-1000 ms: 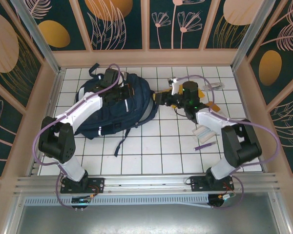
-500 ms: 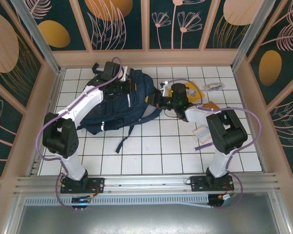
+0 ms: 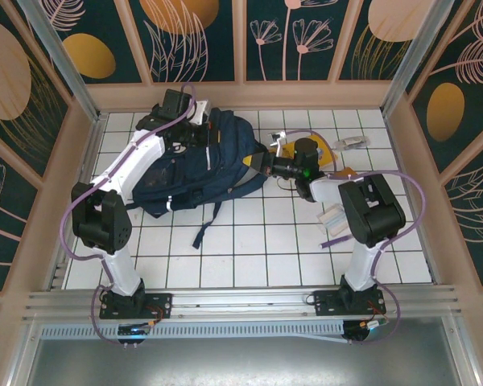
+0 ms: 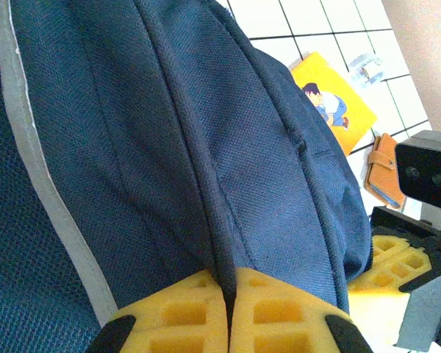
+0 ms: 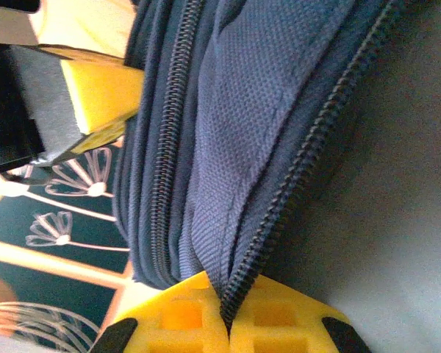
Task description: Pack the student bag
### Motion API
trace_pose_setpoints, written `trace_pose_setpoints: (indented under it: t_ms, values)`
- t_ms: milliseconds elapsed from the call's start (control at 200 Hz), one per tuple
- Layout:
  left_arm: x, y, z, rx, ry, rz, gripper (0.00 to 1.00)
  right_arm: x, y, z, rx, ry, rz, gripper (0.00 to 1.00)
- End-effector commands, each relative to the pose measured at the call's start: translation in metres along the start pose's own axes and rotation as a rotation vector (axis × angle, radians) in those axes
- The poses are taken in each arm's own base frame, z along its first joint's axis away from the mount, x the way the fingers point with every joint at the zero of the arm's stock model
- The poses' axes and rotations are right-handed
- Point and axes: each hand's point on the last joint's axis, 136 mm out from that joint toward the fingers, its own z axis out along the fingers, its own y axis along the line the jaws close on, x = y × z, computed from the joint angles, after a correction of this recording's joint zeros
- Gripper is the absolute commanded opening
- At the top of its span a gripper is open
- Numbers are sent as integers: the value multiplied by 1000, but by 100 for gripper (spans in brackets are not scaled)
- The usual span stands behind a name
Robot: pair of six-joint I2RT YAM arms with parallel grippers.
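Note:
The student bag (image 3: 185, 173), a large navy-blue backpack with thin white stripes, lies at the back left of the tiled table, its top end raised. My left gripper (image 3: 203, 135) is at the bag's top. In the left wrist view its yellow pads (image 4: 184, 312) are shut on a raised navy seam of the student bag (image 4: 169, 147). My right gripper (image 3: 259, 163) is at the bag's right edge. In the right wrist view its pads (image 5: 279, 316) pinch the zipper edge of the student bag (image 5: 242, 110), with grey lining beside it.
A yellow book (image 4: 331, 103) and an orange wallet (image 4: 386, 173) lie right of the bag. A white packet (image 3: 336, 217), a purple pen (image 3: 336, 240) and a small silver item (image 3: 352, 142) sit on the tiles at the right. Wooden walls enclose the table.
My right gripper has gone from open to shut on the bag's zipper edge. My left arm has drawn the bag's top back, and the bag has shifted and bunched toward the rear.

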Motion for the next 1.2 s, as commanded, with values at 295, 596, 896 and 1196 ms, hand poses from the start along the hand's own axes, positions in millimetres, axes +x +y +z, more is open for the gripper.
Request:
trace_pose_setpoints:
  t_ms: [295,596,896,1196]
  values:
    - [-59,18,-6,17,-96,174,0,7,55,-16,-351,1,-152,0]
    - [-26,6,-35,30,-151,60,57,-5,41,3,-283,-64,-147,0]
    - [128,-45,-38,128,-45,-130,54,-11,26,14,-234,-99,-96,0]
    - [166,-12,18,-70,32,-282,51,-4,24,27,-208,-79,-73,0]
